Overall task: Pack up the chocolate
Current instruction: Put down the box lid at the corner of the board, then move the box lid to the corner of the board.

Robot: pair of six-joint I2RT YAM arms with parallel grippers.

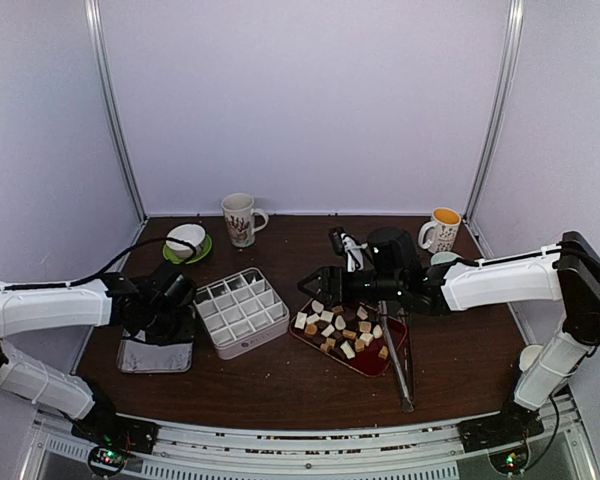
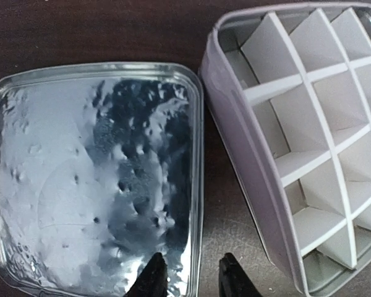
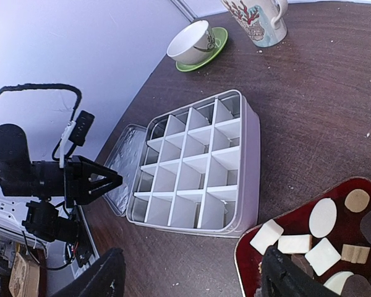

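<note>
The chocolate (image 1: 342,332), several small white, tan and dark pieces, lies on a red tray (image 1: 376,368) at mid-table; it also shows in the right wrist view (image 3: 322,217). A white divided box (image 1: 242,310) stands empty to the tray's left, also in both wrist views (image 2: 309,142) (image 3: 198,173). Its clear lid (image 1: 155,352) (image 2: 93,179) lies flat beside it. My left gripper (image 1: 172,322) (image 2: 195,279) is open, its tips straddling the lid's right edge. My right gripper (image 1: 320,285) (image 3: 191,278) is wide open and empty, between box and tray.
Long metal tongs (image 1: 400,360) lie along the tray's right side. A patterned mug (image 1: 240,218) and a cup on a green saucer (image 1: 185,240) stand at the back left. Another mug (image 1: 442,230) stands at the back right. A small white cup (image 1: 530,355) sits by the right arm's base.
</note>
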